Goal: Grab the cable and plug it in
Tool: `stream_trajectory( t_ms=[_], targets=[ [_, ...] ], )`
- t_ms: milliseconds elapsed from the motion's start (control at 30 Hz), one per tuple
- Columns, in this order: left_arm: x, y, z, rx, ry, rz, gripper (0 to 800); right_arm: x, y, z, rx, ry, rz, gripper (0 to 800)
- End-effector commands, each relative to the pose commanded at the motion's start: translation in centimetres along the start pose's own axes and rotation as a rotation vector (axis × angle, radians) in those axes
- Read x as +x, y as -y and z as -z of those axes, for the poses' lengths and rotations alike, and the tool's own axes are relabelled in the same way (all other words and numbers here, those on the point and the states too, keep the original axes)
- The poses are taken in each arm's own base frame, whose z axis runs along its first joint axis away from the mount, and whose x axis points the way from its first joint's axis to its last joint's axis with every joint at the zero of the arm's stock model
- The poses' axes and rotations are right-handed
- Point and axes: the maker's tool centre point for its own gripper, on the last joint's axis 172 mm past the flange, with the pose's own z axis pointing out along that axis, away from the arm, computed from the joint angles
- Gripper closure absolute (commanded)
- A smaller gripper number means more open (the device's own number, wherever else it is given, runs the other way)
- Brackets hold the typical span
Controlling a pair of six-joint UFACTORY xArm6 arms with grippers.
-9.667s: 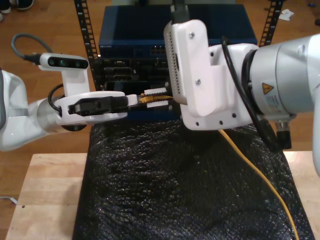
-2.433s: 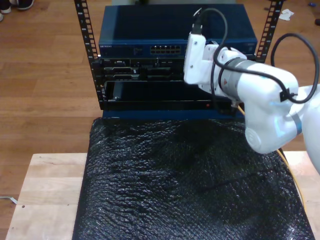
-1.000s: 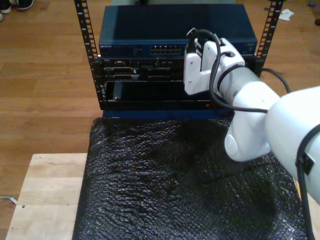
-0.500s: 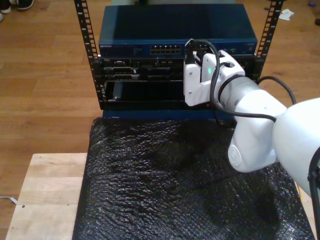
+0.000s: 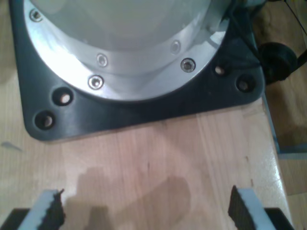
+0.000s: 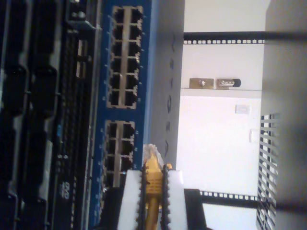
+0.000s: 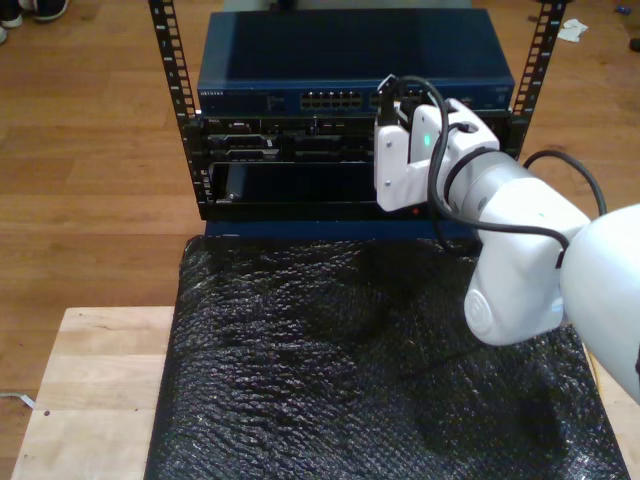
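The white fingers point(image 6: 130, 196) of my second gripper point(image 6: 152, 201) are being kept squeezed tight on the cable point(image 6: 152, 184). The yellow cable is being held straight up between them, and its little clear plug point(image 6: 151, 152) is poking out past the tips. The plug is being pointed toward the blue box point(image 6: 144, 57) with its rows of small square holes point(image 6: 123, 57). The plug is near the holes, just beside the lower group, but it is not being pushed into one yet, as far as can be told.

In the exterior view, the arm with this gripper point(image 7: 385, 110) is being stretched out from the exterior view's right, over the black bubbly mat point(image 7: 330, 370), to the far side where the rack point(image 7: 190, 130) is standing. The gripper is being held close to the front of the blue box point(image 7: 260, 95).

The fingertips point(image 5: 50, 211) of my first gripper point(image 5: 146, 211) are being held wide apart, and nothing is being held between them. A wooden table point(image 5: 144, 158) and a dark square base plate point(image 5: 144, 108) are being looked at by it.

The grabbing part looks done. The plugging in is judged to be left: the plug has to be lined up with one hole and pushed in.
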Motion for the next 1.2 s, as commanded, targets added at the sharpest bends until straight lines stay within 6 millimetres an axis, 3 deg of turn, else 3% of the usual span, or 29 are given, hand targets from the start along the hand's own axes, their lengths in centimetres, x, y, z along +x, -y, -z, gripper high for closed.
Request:
stream_trajectory(
  t_ms=[133, 333, 700, 800, 1200],
  targets=[
    [0.0, 0.0, 0.0, 0.0, 0.0, 0.0, 1, -0.6, 0.4, -0.2, -0.034, 0.016, -0.016, 800],
    [0.0, 0.0, 0.0, 0.0, 0.0, 0.0, 1, -3.4, 0.6, 0.2, -0.082, 0.101, -0.078, 800],
    [0.0, 0.0, 0.0, 0.0, 0.0, 0.0, 1, -4.6, 1.2, -0.2, -0.097, 0.126, -0.084, 800],
    [0.0, 0.0, 0.0, 0.0, 0.0, 0.0, 1, -6.0, 0.2, 0.2, -0.177, 0.148, -0.081, 800],
    [0.0, 0.0, 0.0, 0.0, 0.0, 0.0, 1, -5.8, 1.1, 0.3, -0.232, 0.149, -0.069, 800]
  ],
)
